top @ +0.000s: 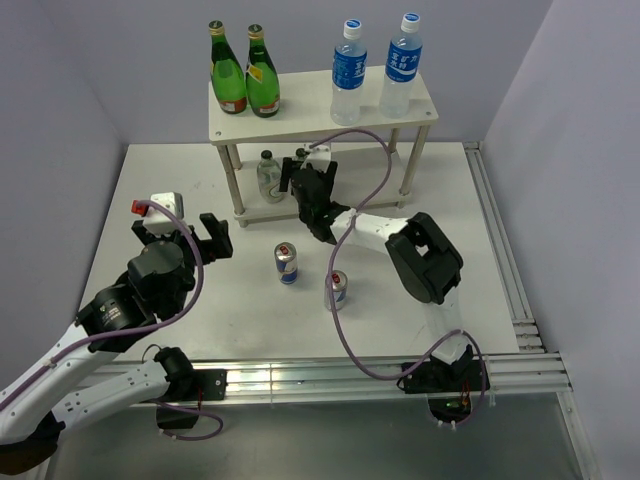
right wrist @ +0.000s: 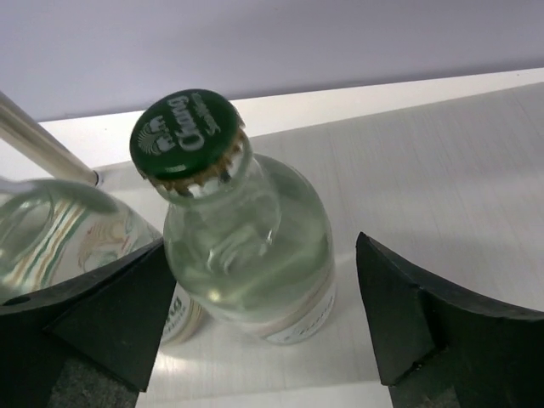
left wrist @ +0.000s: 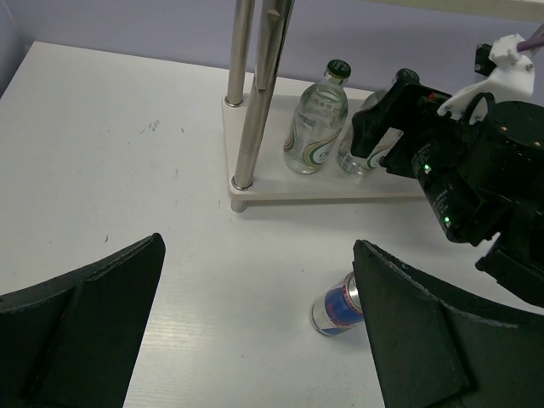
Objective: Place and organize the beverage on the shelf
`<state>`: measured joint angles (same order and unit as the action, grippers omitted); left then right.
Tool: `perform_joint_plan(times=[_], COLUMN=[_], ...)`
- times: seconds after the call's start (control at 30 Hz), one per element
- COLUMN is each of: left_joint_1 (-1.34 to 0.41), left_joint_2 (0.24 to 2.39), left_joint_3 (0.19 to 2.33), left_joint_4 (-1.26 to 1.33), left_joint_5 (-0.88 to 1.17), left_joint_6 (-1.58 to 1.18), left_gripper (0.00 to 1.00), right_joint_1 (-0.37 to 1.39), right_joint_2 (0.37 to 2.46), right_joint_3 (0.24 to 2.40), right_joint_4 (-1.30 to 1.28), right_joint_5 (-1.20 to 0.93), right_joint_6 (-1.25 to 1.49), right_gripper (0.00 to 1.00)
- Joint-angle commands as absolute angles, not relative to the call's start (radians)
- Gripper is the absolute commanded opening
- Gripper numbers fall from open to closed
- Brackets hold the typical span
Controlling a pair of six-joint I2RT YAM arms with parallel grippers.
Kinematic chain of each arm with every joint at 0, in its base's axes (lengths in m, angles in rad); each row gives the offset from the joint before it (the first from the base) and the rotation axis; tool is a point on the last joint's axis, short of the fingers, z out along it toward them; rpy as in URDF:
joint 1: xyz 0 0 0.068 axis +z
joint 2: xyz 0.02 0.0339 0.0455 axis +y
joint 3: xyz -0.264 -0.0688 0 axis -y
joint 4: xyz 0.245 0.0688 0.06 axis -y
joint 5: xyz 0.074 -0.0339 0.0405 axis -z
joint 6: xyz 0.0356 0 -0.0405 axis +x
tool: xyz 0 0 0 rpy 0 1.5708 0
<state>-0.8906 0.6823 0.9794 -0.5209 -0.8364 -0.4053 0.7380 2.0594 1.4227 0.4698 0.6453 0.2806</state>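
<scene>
The right wrist view shows how the right gripper (right wrist: pixel 262 246) stands. Its fingers are spread, and a small clear green-capped bottle (right wrist: pixel 246 255) rises between them, close against one finger and clear of the other, so it is not clamped. From above, the arm hides most of that bottle. The left wrist view shows the left gripper (left wrist: pixel 259 255) wide apart and holding nothing, over the left part of the white surface (top: pixel 180 180). The overhead view alone takes in the whole cream-white two-tier shelf (top: pixel 300 118) at the far edge. Every drink stands upright, long axis vertical, cap or top up. Two tall clear blue-labelled water bottles (top: pixel 348 62) (top: pixel 401 60) stand on the right of the top board. Two small green-capped bottles stand on the left of the lower board, the second small bottle (top: pixel 268 176) just beside the first. Two slim blue-silver cans (top: pixel 287 264) (top: pixel 338 293) stand off the shelf, mid-surface. Two green glass bottles (top: pixel 228 75) (top: pixel 262 75) stand on the top board's left.
</scene>
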Motion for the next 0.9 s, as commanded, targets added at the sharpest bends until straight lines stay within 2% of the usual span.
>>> perform_joint_plan(times=[0.0, 0.1, 0.37, 0.6, 0.7, 0.8, 0.87], left_joint_1=[-0.881, -0.873, -0.862, -0.847, -0.838, -0.828, -0.825], left_joint_2=[0.690, 0.695, 0.710, 0.726, 0.733, 0.742, 0.761], left_joint_3=[0.976, 0.974, 0.973, 0.974, 0.974, 0.974, 0.974], left_joint_4=[-0.506, -0.508, -0.509, -0.506, -0.502, -0.496, -0.491], left_joint_5=[-0.839, -0.836, -0.839, -0.818, -0.799, -0.764, -0.738], left_joint_6=[-0.399, -0.399, -0.399, -0.393, -0.391, -0.394, -0.387], left_gripper=[0.99, 0.99, 0.99, 0.99, 0.99, 0.99, 0.99], right_joint_1=[0.755, 0.770, 0.804, 0.880, 0.931, 1.003, 1.101], right_joint_2=[1.956, 1.922, 1.832, 1.610, 1.442, 1.290, 1.171], right_joint_3=[1.361, 1.313, 1.207, 1.019, 0.965, 0.921, 0.870], right_joint_4=[0.551, 0.557, 0.572, 0.523, 0.384, 0.139, 0.068], right_joint_5=[0.695, 0.710, 0.741, 0.874, 0.884, 0.966, 0.999], right_joint_6=[0.293, 0.298, 0.293, 0.285, 0.345, 0.411, 0.460], right_gripper=[0.91, 1.00, 1.00, 1.00, 1.00, 1.00, 1.00])
